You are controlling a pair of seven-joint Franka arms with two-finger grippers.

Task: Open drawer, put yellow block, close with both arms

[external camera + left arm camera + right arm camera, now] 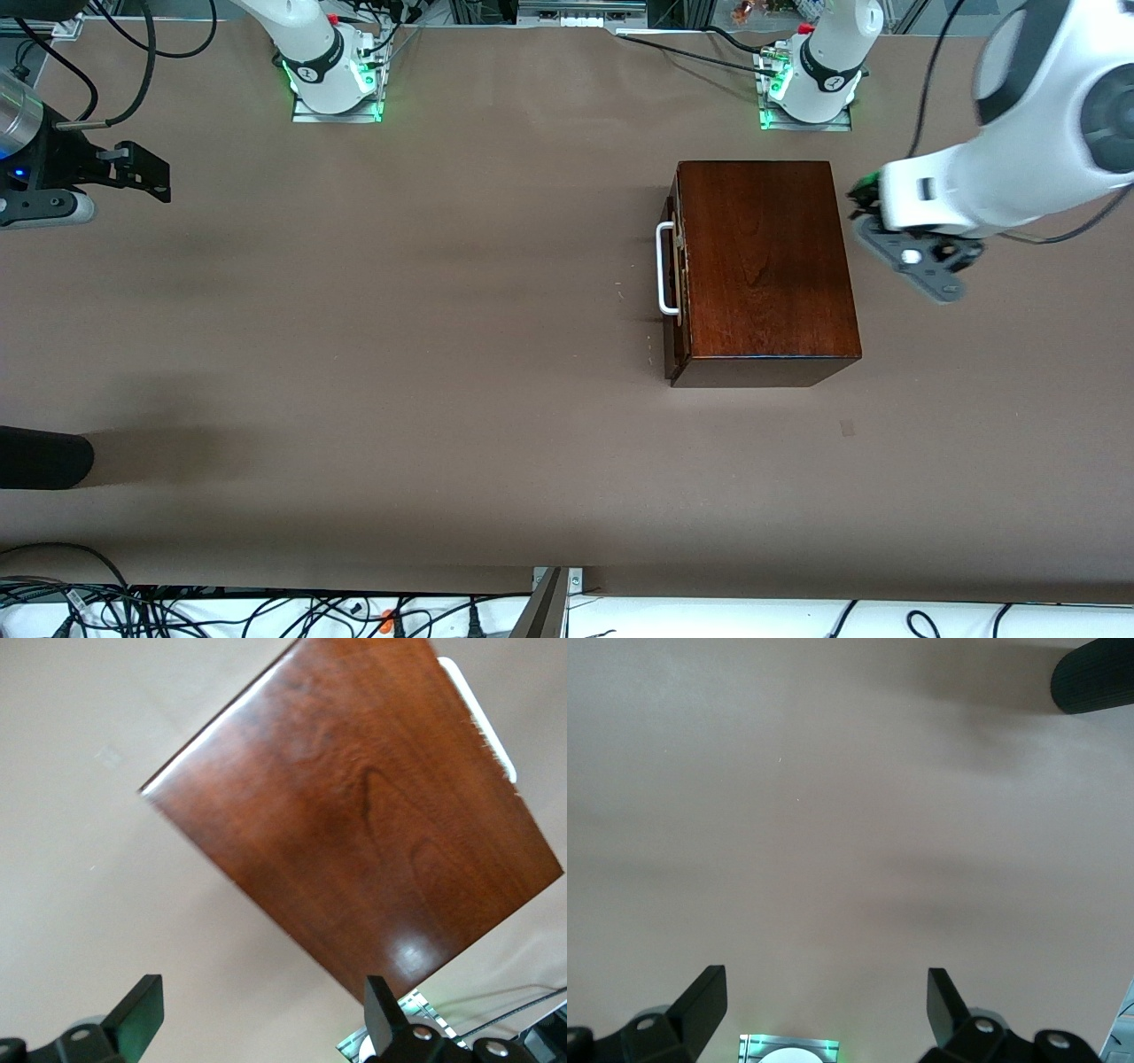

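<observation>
Seeing drawer (671, 275) shut in the wooden box (762, 257); our left gripper (261, 1014) hovers spread, empty; right gripper (827, 1005) waits over bare table (399, 354), spread, empty.

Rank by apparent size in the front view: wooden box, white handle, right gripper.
1. wooden box, largest by far.
2. right gripper; the gripper hangs raised, closer to the camera.
3. white handle.

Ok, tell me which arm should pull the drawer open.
Probably the left. Its open hand hovers right beside the wooden box, though on the side away from the white handle. The right hand, open too, waits at the table's right-arm end.
</observation>
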